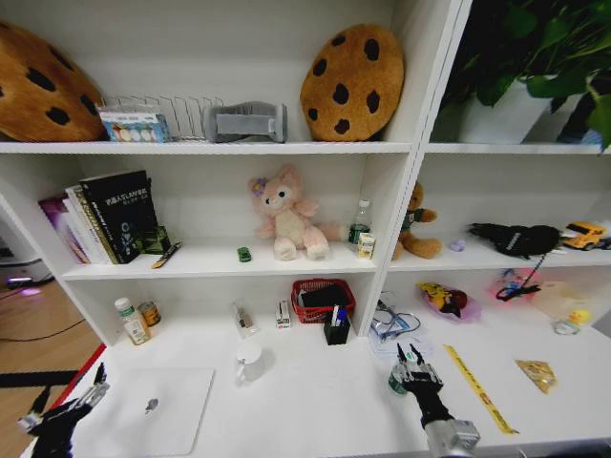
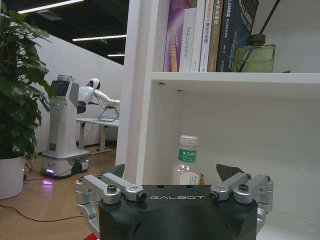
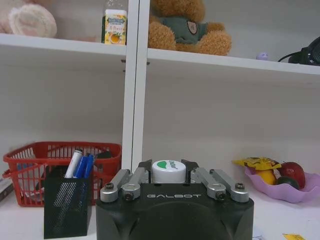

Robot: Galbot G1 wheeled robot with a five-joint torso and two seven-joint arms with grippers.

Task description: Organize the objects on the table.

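Observation:
A slim silver laptop (image 1: 153, 410) lies closed on the white table (image 1: 325, 405) at the front left. My left gripper (image 1: 67, 396) hangs open just off the table's left end, beside the laptop; its spread fingers (image 2: 117, 175) face a water bottle under the bookshelf. My right gripper (image 1: 410, 363) is over the table's front right, shut on a small white-capped bottle (image 3: 167, 170) with a green mark. Marker pens (image 3: 80, 162) stand in a black mesh holder (image 1: 336, 326). The tiny green toy car (image 1: 244, 254) sits on the shelf beside the pink plush.
A white mug (image 1: 250, 361) stands right of the laptop. A red basket (image 1: 322, 296), small bottles (image 1: 134, 322) and glasses (image 1: 387, 322) line the table's back. A yellow strip (image 1: 479, 389) and a snack bag (image 1: 537, 373) lie right of my right gripper. Shelves rise close behind.

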